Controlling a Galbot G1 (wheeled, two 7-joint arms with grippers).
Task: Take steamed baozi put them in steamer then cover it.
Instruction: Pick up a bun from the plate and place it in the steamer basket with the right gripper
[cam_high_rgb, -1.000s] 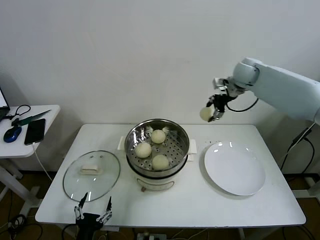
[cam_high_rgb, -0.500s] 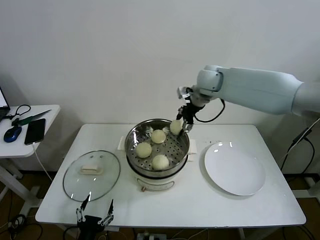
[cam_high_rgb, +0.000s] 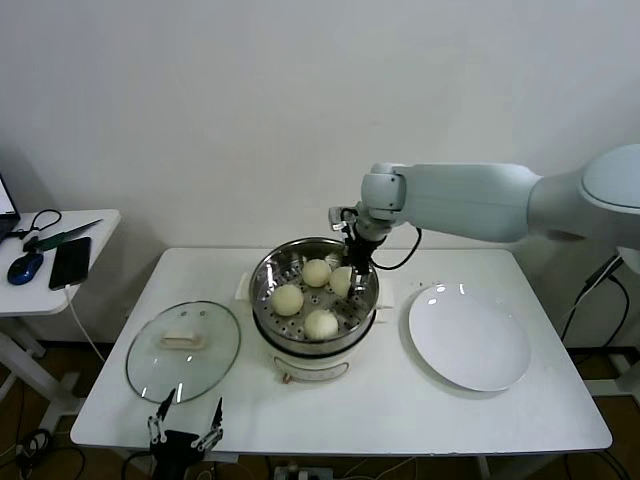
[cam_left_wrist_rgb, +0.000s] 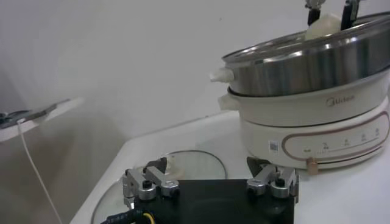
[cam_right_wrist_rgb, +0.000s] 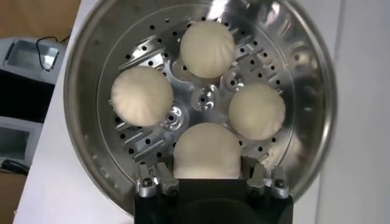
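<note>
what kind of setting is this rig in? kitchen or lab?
Looks like a lab or office test setup, not a kitchen: a bare white table against a blank wall, an electric steamer staged on it, and a side desk with a phone and mouse.

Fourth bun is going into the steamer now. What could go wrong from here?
The right pincer holds the last bun low in the steamer, close to two of the other buns; opening or lifting may nudge them. The lid lies on the table by the left pincer, so covering remains.
</note>
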